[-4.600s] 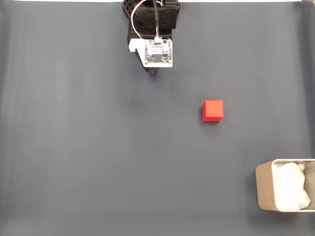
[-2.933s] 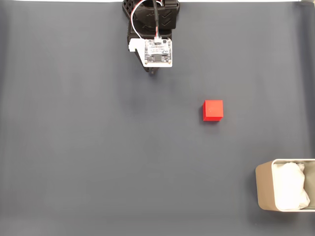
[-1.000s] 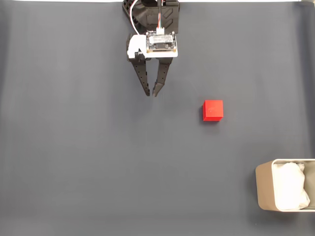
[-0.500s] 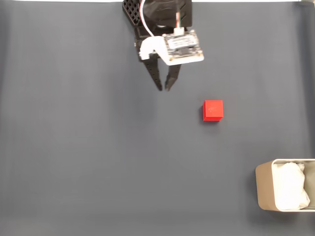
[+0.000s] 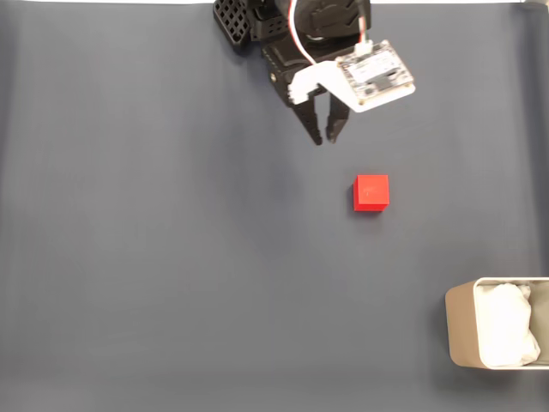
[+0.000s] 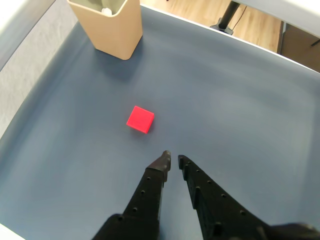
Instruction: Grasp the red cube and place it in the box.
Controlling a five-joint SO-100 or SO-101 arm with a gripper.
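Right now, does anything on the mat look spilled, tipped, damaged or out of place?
Nothing stands out. The red cube sits flat on the mat, the box stands upright at the edge, and the pincer is short of the cube.

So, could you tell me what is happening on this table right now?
A single robot arm is reaching toward the red cube, which sits alone on the dark mat. Its hand holds nothing, fingers nearly together, short of the cube. The box waits at the mat's corner, with white padding inside.

Black gripper (image 5: 325, 137), white board, red-white cable (image 5: 296, 30)
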